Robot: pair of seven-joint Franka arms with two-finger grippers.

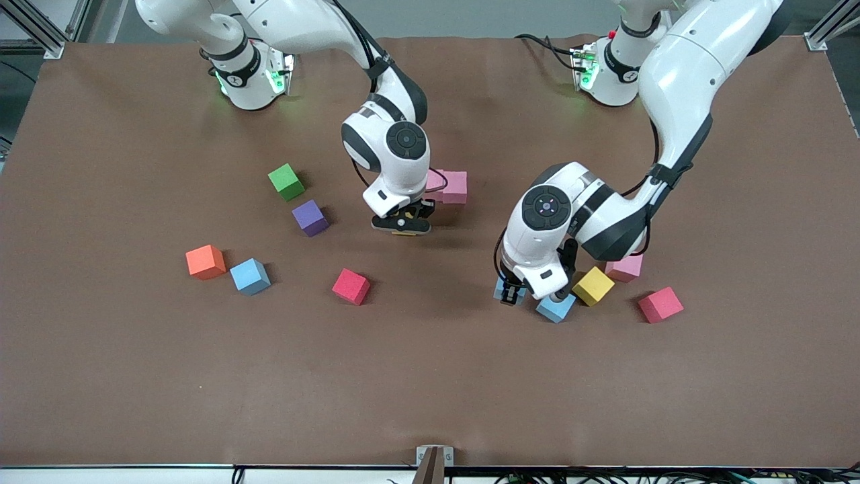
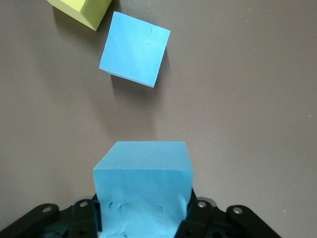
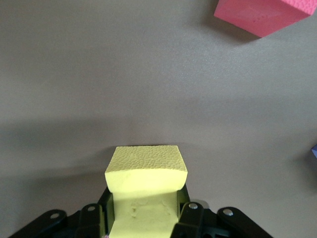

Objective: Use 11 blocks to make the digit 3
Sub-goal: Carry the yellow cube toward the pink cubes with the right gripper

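Note:
My left gripper (image 1: 510,294) is shut on a light blue block (image 2: 142,188), low over the table beside another light blue block (image 1: 556,308). A yellow block (image 1: 592,286), a pink one (image 1: 625,267) and a red one (image 1: 660,304) lie close by. My right gripper (image 1: 403,227) is shut on a yellow block (image 3: 145,191), low over the middle of the table, near a pink block (image 1: 453,187). Toward the right arm's end lie a purple block (image 1: 310,218), a red block (image 1: 351,286) and a light blue block (image 1: 250,276).
A green cube (image 1: 286,181) sits beside the purple block, farther from the front camera. An orange cube (image 1: 205,261) rests next to the light blue block at the right arm's end. The brown mat (image 1: 430,390) covers the whole table.

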